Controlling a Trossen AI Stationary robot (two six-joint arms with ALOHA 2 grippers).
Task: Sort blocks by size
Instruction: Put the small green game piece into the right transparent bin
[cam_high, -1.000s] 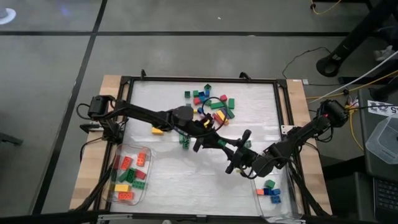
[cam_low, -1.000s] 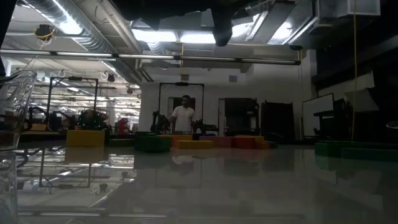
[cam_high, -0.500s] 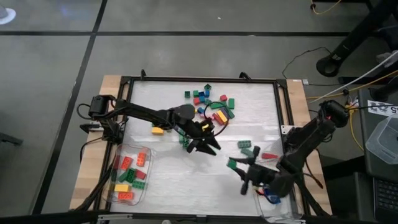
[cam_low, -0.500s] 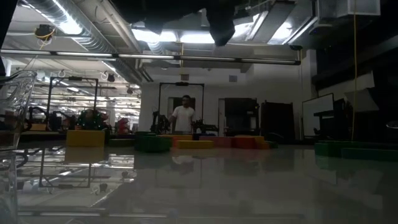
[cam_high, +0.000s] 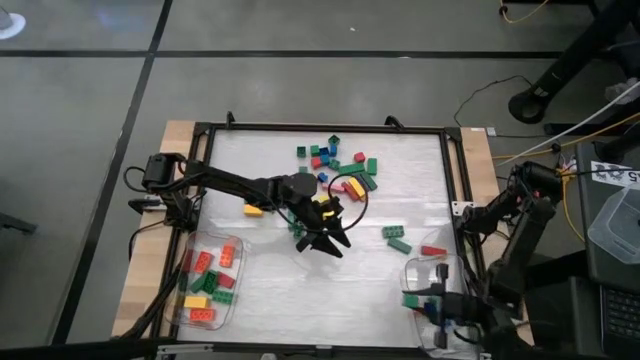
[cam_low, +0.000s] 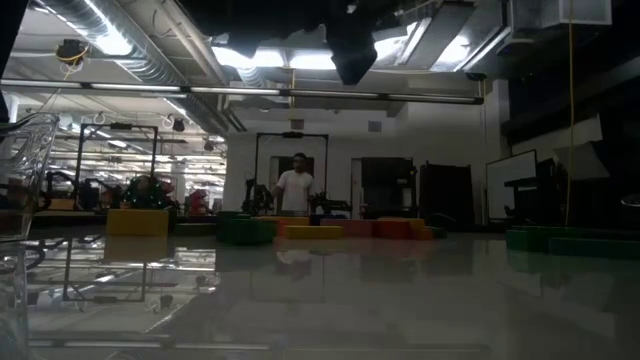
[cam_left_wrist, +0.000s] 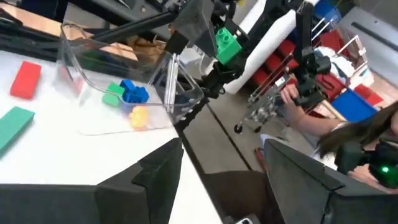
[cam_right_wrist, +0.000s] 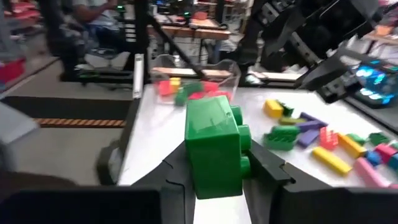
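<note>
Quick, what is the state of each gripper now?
Left gripper: open, holding nothing.
Right gripper: closed on a green block.

The high view looks straight down on the whole worktop from far above. The low view sits at the worktop's surface and faces level into the room behind. Each wrist view looks forward from close by, past its own fingers. The left wrist view and the high view share the clear tub at the worktop's right near corner.
</note>
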